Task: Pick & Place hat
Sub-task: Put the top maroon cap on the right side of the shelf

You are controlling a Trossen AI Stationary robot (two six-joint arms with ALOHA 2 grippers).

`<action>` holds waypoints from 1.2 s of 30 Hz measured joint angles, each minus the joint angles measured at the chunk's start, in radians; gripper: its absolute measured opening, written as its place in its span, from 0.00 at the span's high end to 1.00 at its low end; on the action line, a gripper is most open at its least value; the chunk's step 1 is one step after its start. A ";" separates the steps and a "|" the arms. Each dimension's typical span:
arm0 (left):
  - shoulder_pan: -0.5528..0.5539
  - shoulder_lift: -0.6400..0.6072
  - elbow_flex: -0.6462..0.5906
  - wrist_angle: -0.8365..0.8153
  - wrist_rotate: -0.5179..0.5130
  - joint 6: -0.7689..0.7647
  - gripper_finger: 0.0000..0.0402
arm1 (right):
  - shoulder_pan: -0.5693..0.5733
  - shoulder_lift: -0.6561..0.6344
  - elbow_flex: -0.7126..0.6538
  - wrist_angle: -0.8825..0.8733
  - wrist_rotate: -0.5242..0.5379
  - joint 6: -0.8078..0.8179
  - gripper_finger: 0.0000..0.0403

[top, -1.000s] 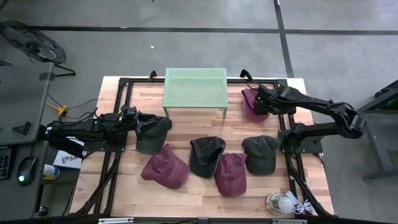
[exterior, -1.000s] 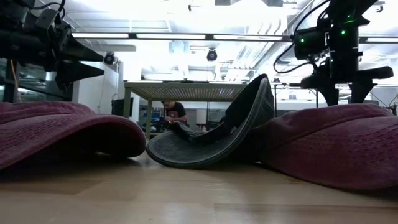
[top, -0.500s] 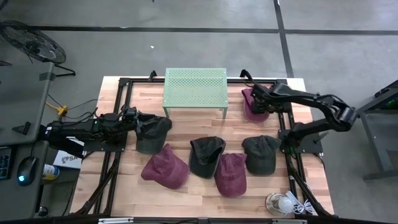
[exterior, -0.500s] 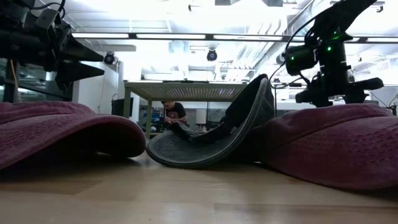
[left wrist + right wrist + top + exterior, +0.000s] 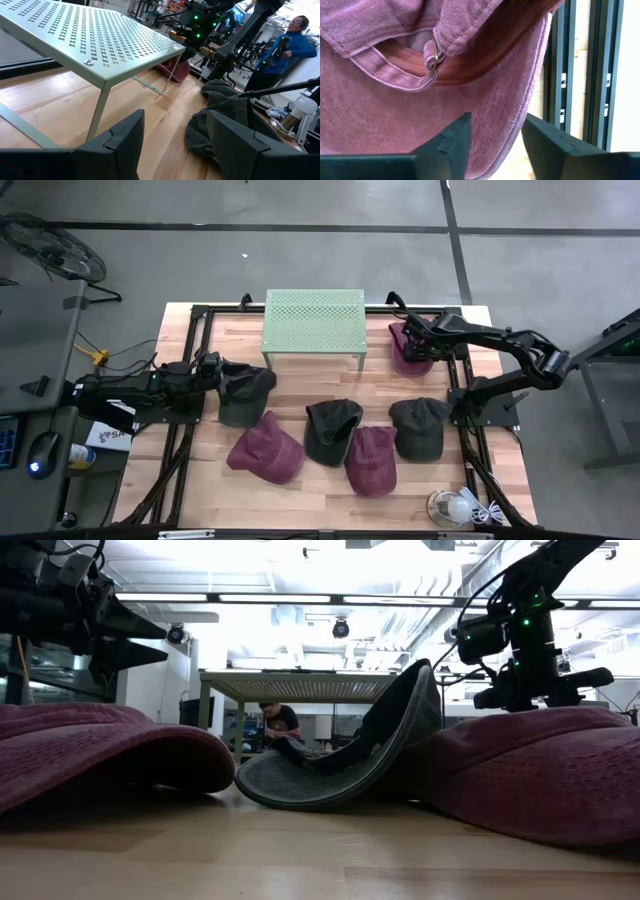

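Note:
A maroon hat (image 5: 404,350) lies at the table's far right, beside the green rack (image 5: 312,320). In the right wrist view it shows its back strap and buckle (image 5: 434,60) and its stitched brim (image 5: 395,120). My right gripper (image 5: 418,344) points steeply down on this hat. It is open, its fingers (image 5: 451,145) standing on either side of the brim's edge (image 5: 507,135). In the low view its fingertips are hidden behind a nearer maroon hat (image 5: 540,770). My left gripper (image 5: 175,135) waits open and level at the table's left, by a dark hat (image 5: 245,392). My right gripper comes at the maroon hat's brim (image 5: 492,112) from above, pointing down, with the brim's edge in the gap between its fingers. Whether the fingers touch the cloth, I cannot tell. The hat lies on the table.
Two dark hats (image 5: 332,430) (image 5: 420,427) and two maroon hats (image 5: 265,448) (image 5: 371,460) lie across the table's middle. Black frame rails (image 5: 460,380) run along both sides. A white bulb (image 5: 455,507) lies near the right front corner. A person (image 5: 295,40) stands beyond the table.
My right gripper has sunk toward the far-right maroon hat and shifted slightly toward the table's left, its fingertips dropping out of sight behind the near hat in the low view. The hats have not moved.

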 joint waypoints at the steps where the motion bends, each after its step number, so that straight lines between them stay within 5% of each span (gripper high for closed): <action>1: 0.000 0.000 0.000 0.000 0.000 0.000 0.47 | 0.000 0.000 0.000 0.000 0.003 -0.001 0.67; 13: 0.000 0.000 0.000 0.000 0.000 0.000 0.47 | 0.000 -0.004 0.003 -0.009 0.028 -0.025 0.97; 36: 0.000 0.000 0.000 0.000 0.000 0.000 0.47 | 0.166 -0.365 -0.001 -0.216 0.139 0.019 0.99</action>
